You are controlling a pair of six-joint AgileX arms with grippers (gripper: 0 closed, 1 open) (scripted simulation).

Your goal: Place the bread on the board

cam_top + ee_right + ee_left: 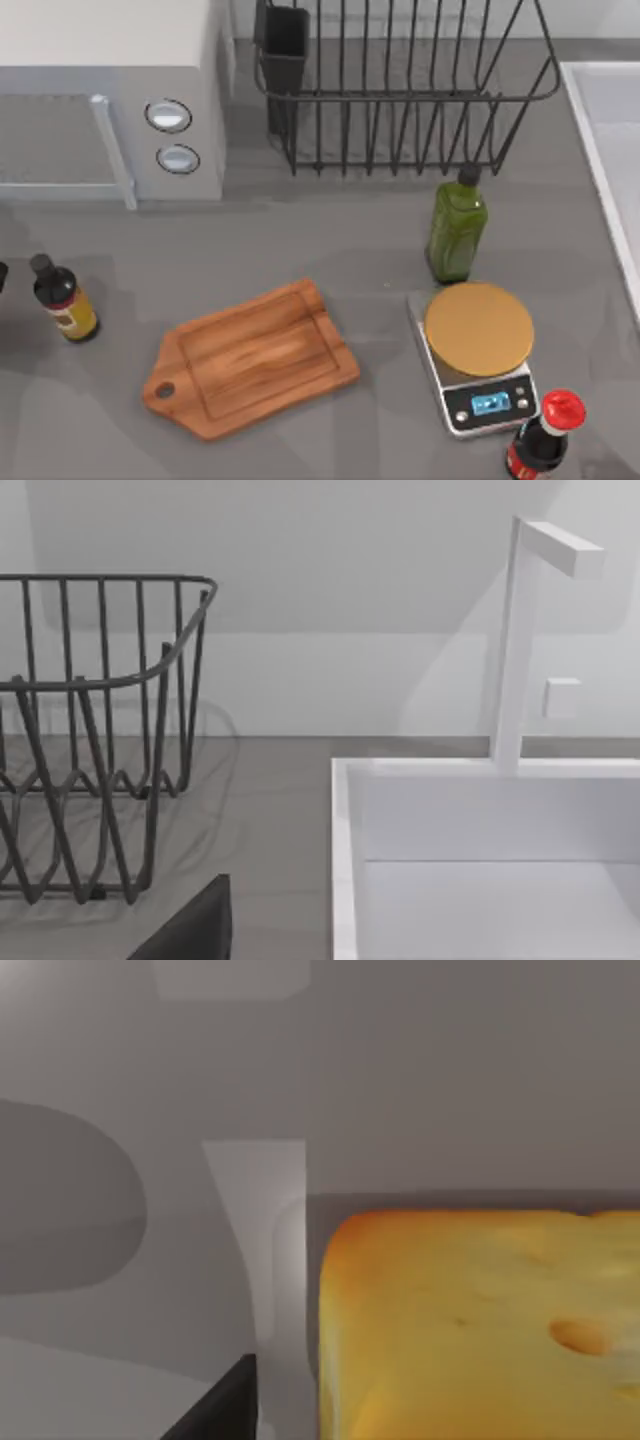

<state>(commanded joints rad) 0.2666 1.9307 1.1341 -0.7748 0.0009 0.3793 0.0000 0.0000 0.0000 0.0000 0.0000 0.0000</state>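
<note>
From above, the board (252, 358) lies flat on the grey counter (330, 250), a little toward the counter's left and near its front edge, turned at a slant with its holed handle pointing to the front left corner. Its top is bare. A small dark sauce bottle (64, 298) with a yellow label stands near the left edge. A green bottle (458, 228) stands upright right of centre, just behind a silver scale (478, 358) topped by a round tan disc. A red-capped dark bottle (541, 438) stands by the scale's front right corner, close to the front edge. A white microwave (110, 100) fills the back left corner, a black wire rack (400, 90) sits along the back edge, and a white sink (610, 150) runs along the right edge.

In the left wrist view, the bread (480, 1325) sits very close to the camera, golden yellow with an orange-brown rim, against a grey surface and a pale wall. A dark finger (225, 1410) of the left claw juts in just beside the slice; I cannot tell whether the claw is wide, narrow or touching the bread, since so little of it is in sight.

In the right wrist view, the wire rack (90, 740) and the sink (480, 860) with its white tap (520, 630) stand before a pale wall. One dark finger (195, 930) of the right claw shows, and its spread cannot be told.
</note>
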